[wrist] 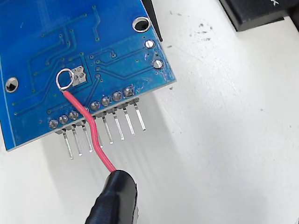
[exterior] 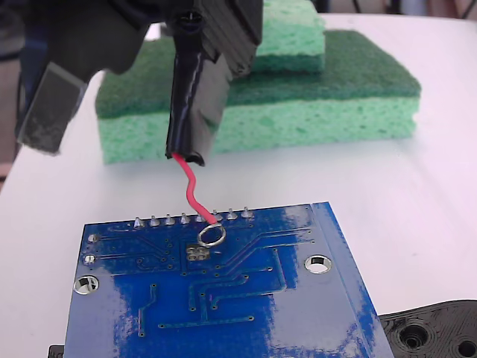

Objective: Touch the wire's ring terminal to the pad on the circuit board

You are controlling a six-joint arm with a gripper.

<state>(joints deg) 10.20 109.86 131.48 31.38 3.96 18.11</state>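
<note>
A: Quick pass. Blue circuit board (exterior: 223,298) lies flat on the white table (exterior: 417,194), solder side up, its row of solder bumps (exterior: 192,219) along the far edge in the fixed view.

B: Wire?

A: Red wire (exterior: 191,190) comes out of a black taped sleeve (exterior: 190,97) held at the gripper (exterior: 201,45) and curves down to the board. Ring terminal (exterior: 212,236) sits just inside the bump row.

B: On the pad?

A: Not squarely. Wrist view: ring terminal (wrist: 64,79) lies just left of the pad (wrist: 78,75), rim at the pad's edge; touching or a hair apart, can't tell. Fixed view puts the pad (exterior: 197,254) just nearer the camera than the ring.

B: Fingers?

A: Dark blocks around the sleeve; whether they are apart or together, can't tell.

B: Rest?

A: Header pins (wrist: 105,133) stick off the board's (wrist: 56,42) edge under the wire (wrist: 91,130). Green sponges (exterior: 298,97) stacked behind, black plastic piece with holes (exterior: 436,332) at bottom right of the fixed view.
</note>
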